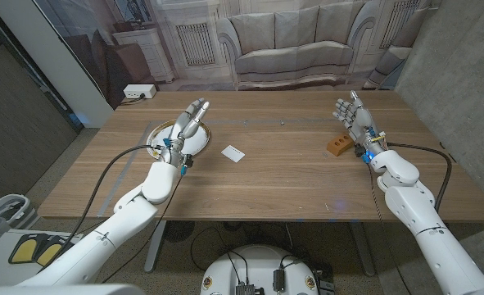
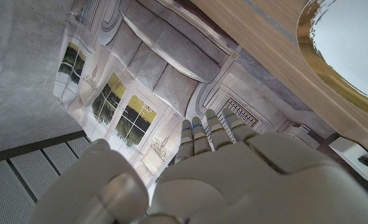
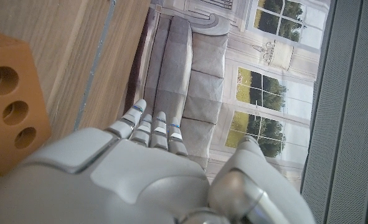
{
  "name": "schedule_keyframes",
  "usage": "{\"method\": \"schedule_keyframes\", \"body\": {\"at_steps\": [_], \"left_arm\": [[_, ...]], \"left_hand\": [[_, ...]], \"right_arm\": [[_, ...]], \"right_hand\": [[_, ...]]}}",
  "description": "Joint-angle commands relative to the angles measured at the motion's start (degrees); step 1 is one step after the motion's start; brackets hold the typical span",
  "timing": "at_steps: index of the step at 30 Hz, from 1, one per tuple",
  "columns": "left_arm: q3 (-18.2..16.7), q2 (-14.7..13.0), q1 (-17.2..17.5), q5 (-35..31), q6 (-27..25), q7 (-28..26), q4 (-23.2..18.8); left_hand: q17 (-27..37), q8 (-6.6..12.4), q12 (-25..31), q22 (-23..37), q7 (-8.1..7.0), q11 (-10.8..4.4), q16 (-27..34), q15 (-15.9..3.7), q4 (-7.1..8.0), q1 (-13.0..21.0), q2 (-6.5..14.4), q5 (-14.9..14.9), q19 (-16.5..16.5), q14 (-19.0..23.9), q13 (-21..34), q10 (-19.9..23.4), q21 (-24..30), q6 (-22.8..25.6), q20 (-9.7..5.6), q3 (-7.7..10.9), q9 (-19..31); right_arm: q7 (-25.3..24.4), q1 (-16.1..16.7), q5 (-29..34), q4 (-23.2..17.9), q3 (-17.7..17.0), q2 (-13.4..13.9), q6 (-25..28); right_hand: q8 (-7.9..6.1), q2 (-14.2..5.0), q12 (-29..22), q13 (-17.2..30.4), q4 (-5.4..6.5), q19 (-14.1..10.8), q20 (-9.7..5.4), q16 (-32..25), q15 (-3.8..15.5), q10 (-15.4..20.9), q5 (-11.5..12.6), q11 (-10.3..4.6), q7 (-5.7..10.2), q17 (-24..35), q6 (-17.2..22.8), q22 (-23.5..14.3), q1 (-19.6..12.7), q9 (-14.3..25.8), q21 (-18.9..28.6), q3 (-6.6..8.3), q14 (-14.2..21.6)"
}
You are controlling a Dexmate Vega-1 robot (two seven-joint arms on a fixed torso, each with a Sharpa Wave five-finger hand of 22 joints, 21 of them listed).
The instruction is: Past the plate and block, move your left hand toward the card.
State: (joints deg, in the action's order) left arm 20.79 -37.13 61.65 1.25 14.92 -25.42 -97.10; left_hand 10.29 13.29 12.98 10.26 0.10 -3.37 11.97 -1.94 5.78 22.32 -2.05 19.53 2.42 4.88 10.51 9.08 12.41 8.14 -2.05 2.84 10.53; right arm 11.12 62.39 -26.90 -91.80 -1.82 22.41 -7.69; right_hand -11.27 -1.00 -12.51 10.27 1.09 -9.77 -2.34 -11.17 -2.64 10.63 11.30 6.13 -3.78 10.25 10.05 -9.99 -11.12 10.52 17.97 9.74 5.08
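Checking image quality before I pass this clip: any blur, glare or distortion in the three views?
Head view: evenly lit and sharp, soft shadows; card and block are small but clear; edges bend slightly outward. Left wrist view: left hand close and soft, plate washed out to bright white. Right wrist view: right hand slightly soft, block's holes crisp.
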Motion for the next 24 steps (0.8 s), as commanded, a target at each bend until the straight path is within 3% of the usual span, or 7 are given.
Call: {"method": "schedule_keyframes", "body": {"at_steps": [1,12,24], "left_arm": [[1.7,-1.0,-0.4,-4.3,-3.7,-3.0,-2.5],[3.9,-2.0,-0.6,-12.1,-12.0,-7.0,-6.1],[6.1,-2.4,-1.3,-16.7,-15.1,-10.0,-6.2]], "left_hand": [[0.2,0.04,0.2,0.3,-0.05,0.07,-0.2,-1.19,-0.33,0.3,0.1,0.4,0.7,0.7,0.2,0.6,0.3,0.6,-3.37,-0.01,0.2],[0.2,0.06,0.2,0.3,-0.40,-0.22,-0.2,-1.47,-0.49,0.7,0.4,0.6,1.0,1.2,0.2,1.1,0.3,1.2,-3.30,0.03,0.2],[0.2,0.07,0.3,0.3,-0.87,-0.66,-0.3,-1.92,-0.69,1.3,0.7,0.8,1.3,1.7,0.2,1.9,0.3,1.9,-3.40,0.12,0.2]], "right_arm": [[1.0,0.8,0.4,-0.7,-0.2,0.8,0.5],[2.3,1.3,-0.5,-0.7,-1.0,1.1,-0.1],[2.0,2.1,-0.1,-1.3,-1.5,1.4,-0.5]], "right_hand": [[-0.19,-0.19,0.0,0.3,-0.19,-0.7,-1.19,0.3,-0.15,0.6,0.3,-0.06,0.10,0.2,0.3,-0.3,0.1,0.2,-0.4,-0.07,0.4],[-0.16,-0.18,0.0,0.3,-0.22,-0.8,-1.16,0.3,-0.21,0.6,0.3,-0.15,0.15,0.2,0.4,-0.3,0.2,0.2,-0.6,-0.16,0.5],[-0.13,0.02,-0.1,0.3,-0.21,-0.7,-0.95,0.3,-0.27,0.9,0.3,0.08,0.35,0.2,0.5,-0.3,0.4,0.2,-0.9,-0.40,0.4]]}}
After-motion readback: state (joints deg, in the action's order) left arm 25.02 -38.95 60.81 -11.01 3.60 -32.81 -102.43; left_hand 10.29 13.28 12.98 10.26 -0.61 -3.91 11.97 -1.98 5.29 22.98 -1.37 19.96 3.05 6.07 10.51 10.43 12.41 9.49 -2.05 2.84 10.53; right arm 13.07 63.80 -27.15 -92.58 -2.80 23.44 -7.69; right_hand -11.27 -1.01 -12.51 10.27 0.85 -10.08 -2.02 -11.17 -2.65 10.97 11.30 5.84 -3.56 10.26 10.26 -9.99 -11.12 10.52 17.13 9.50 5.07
